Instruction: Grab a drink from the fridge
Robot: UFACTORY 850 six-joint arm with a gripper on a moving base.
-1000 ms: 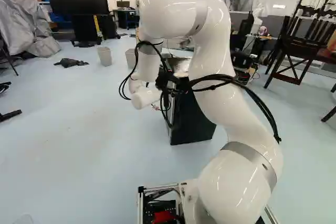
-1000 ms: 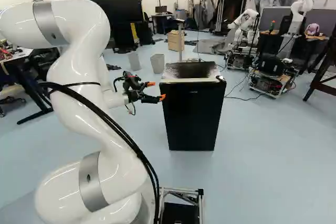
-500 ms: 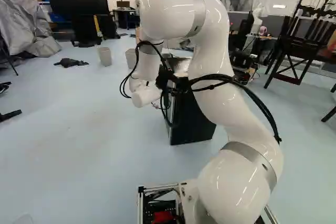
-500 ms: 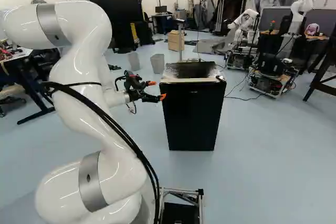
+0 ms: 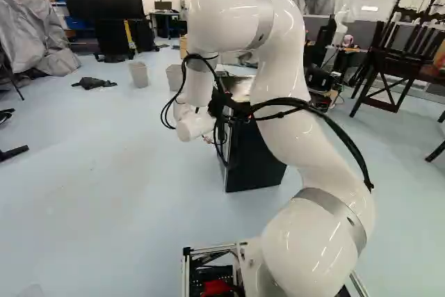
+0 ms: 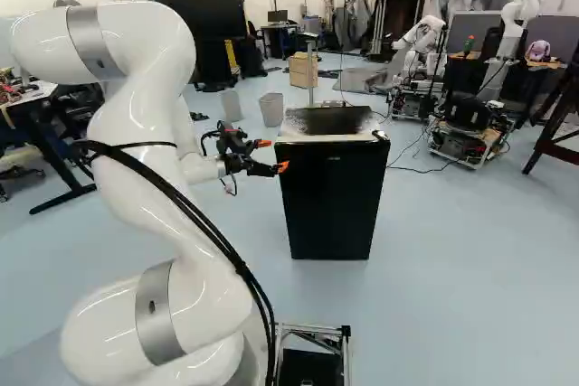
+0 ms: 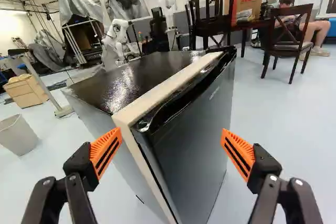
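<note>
A: Nearest item?
B: Arm (image 6: 137,146), extended ahead from the base.
A: Gripper (image 6: 272,155)?
B: Released. Fingers spread wide, orange pads (image 7: 106,150) facing each other.
A: Fridge (image 6: 330,201)?
B: Upright on the floor, ahead of the base. In the right base view, the gripper is at its left edge, by the top front corner. Contact: cannot tell.
A: Beyond?
B: Two bins (image 6: 271,109) past the fridge's rear left corner. Farther: wooden drawers (image 6: 303,71), then another robot (image 6: 421,42) off to their right.
</note>
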